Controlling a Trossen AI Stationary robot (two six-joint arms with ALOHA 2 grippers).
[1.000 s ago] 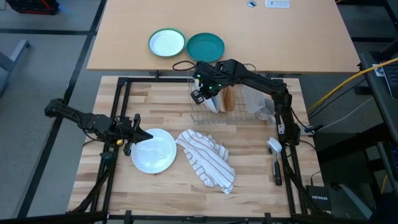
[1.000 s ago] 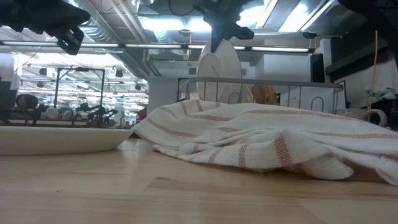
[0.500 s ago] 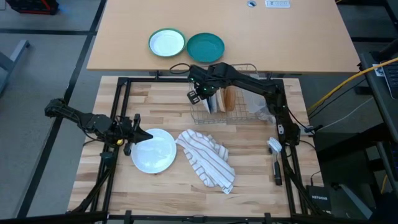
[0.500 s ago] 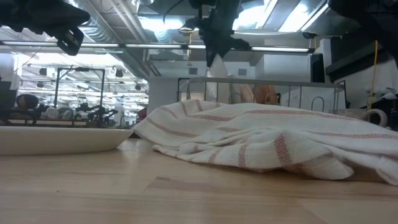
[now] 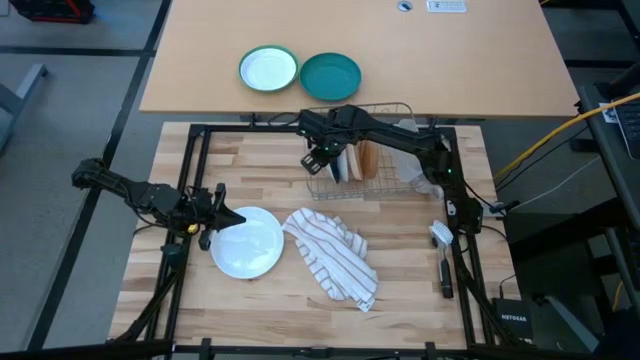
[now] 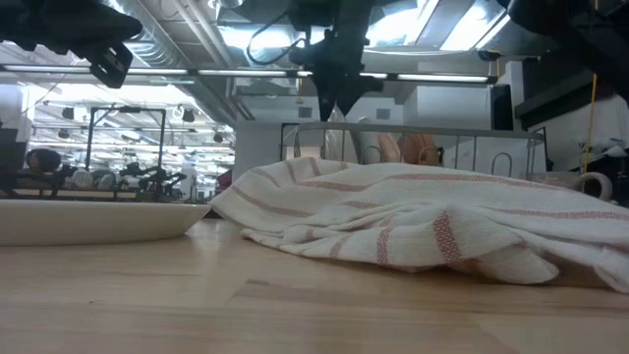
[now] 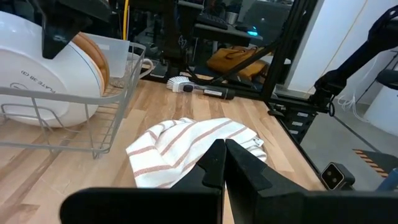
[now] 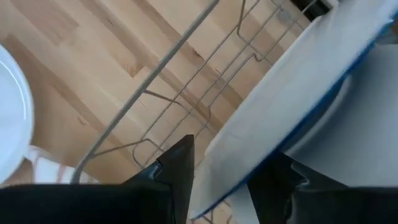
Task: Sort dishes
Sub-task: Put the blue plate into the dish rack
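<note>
The dark blue plate [image 5: 344, 163] with a pale underside [image 7: 50, 74] stands on edge at the left end of the wire rack [image 5: 375, 187]. The tan-brown plate [image 5: 369, 158] stands upright right beside it. My right gripper [image 8: 227, 168] is above the rack [image 5: 322, 155] and is part open around the blue plate. The plain white plate [image 5: 248, 242] lies flat on the table, near the left. My left gripper [image 7: 224, 155] is shut and hovers above that plate's left rim [image 5: 215, 215], touching nothing. My right gripper is open around the dark blue plate's upper rim [image 8: 233, 152]. One finger [image 8: 177, 168] is beside the pale underside and the other is beside the blue face. The fingers come from above, pointing down. The plate stands upright inside the rack.
A red-striped white towel [image 5: 333, 255] lies crumpled beside the white plate. A dish brush [image 5: 441, 255] lies near the right edge. A pale cup [image 5: 428, 182] sits at the rack's right end. A teal plate [image 5: 331, 75] and a green-rimmed white plate [image 5: 268, 69] are on the far table.
My right gripper moved down and slightly toward the table's left, lowering the dark blue plate on edge. The plate stood well above the rack's top rail and now sits down inside the rack beside the tan-brown plate. The gripper has opened and let go of it.
</note>
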